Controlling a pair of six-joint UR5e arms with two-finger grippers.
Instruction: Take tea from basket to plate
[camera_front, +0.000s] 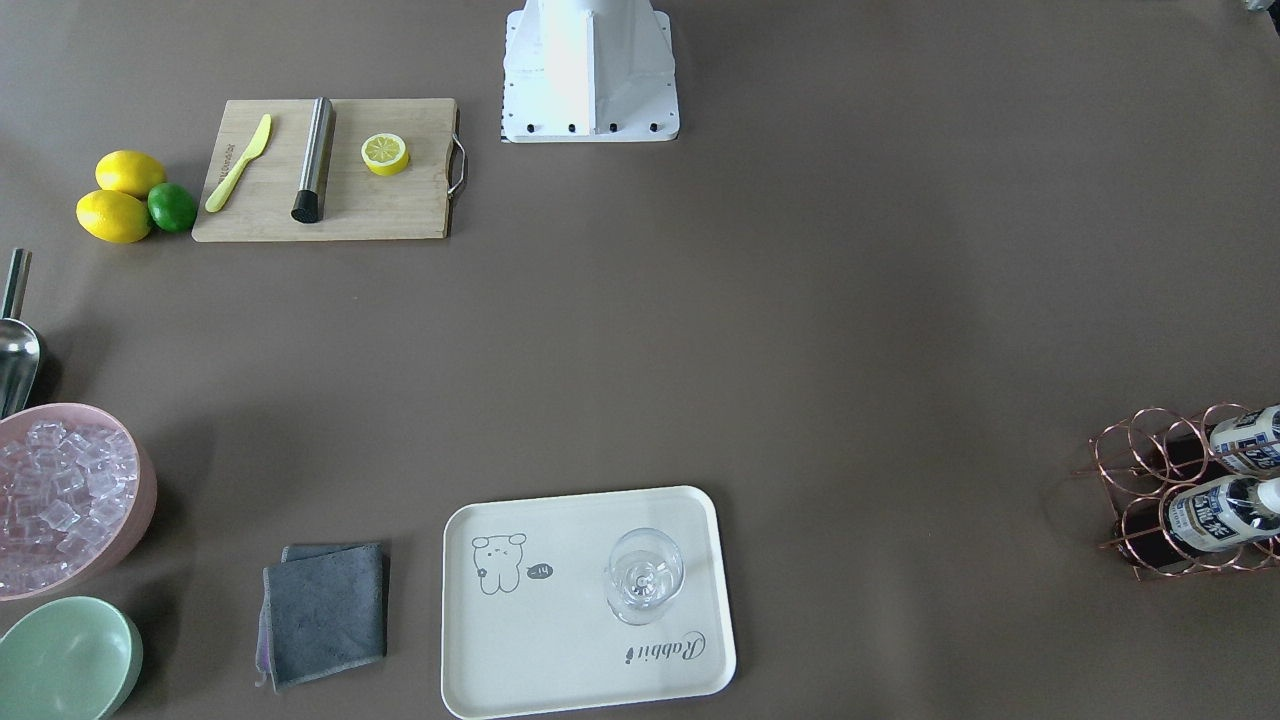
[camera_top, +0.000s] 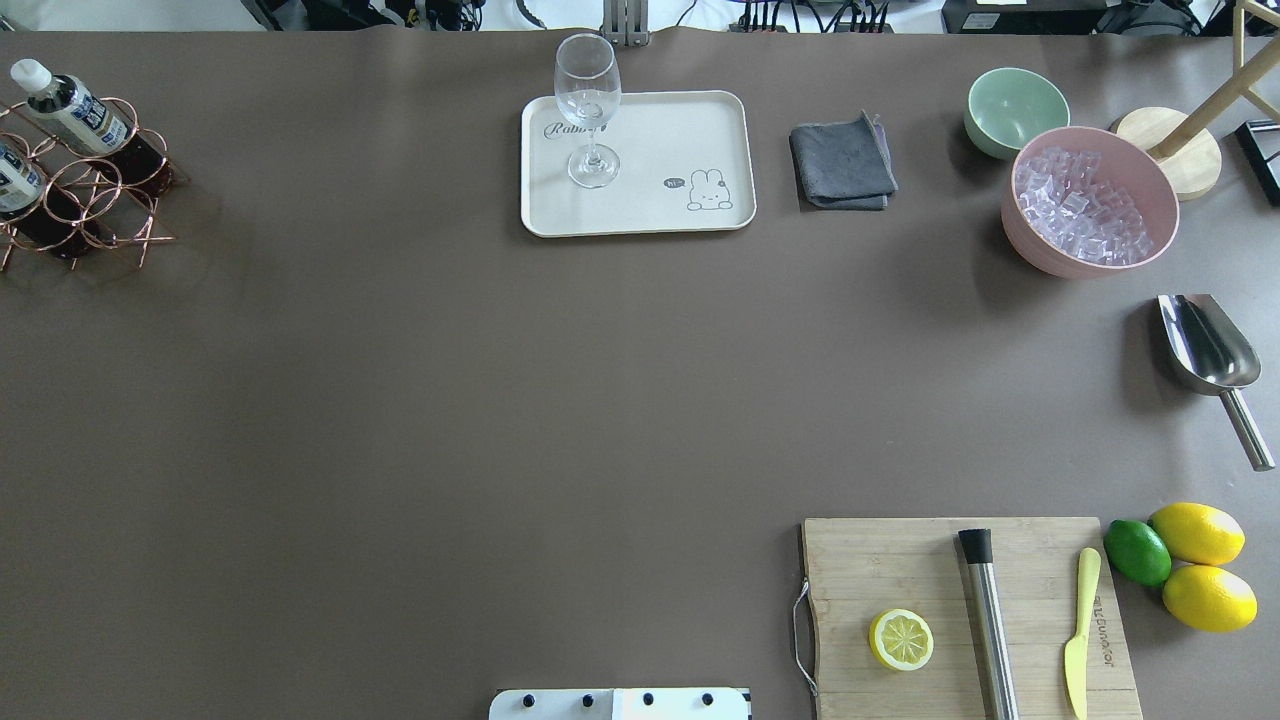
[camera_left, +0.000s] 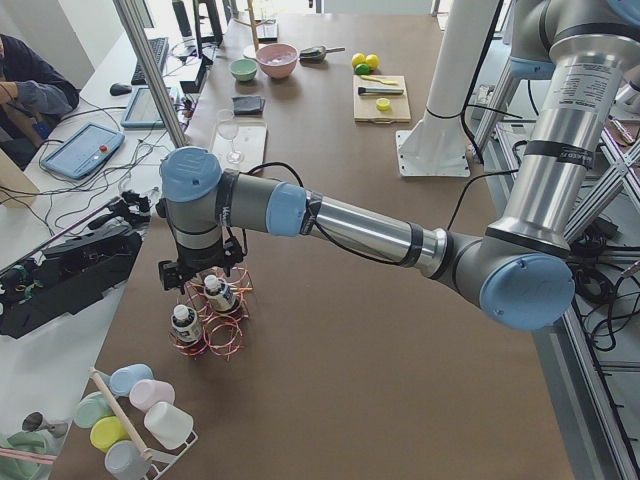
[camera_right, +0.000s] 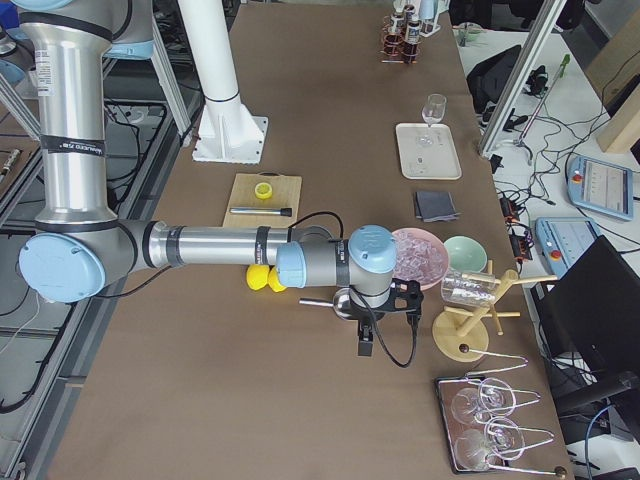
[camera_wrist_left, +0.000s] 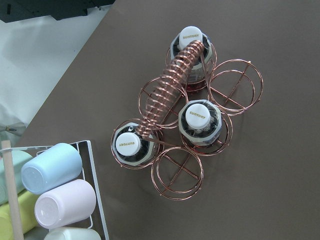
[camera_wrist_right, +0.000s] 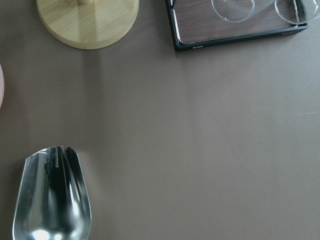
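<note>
Three tea bottles (camera_wrist_left: 199, 119) stand upright in basket (camera_wrist_left: 235, 90), hence left gripper (camera_left: 200, 275) hangs overhead for top pick; it, and right gripper (camera_right: 364, 345), are wide open.

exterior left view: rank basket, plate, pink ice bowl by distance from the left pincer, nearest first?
1. Basket: directly below the left pincer, at the table's near end.
2. Plate: mid-table, along the operators' edge.
3. Pink ice bowl: far end of the table.
</note>
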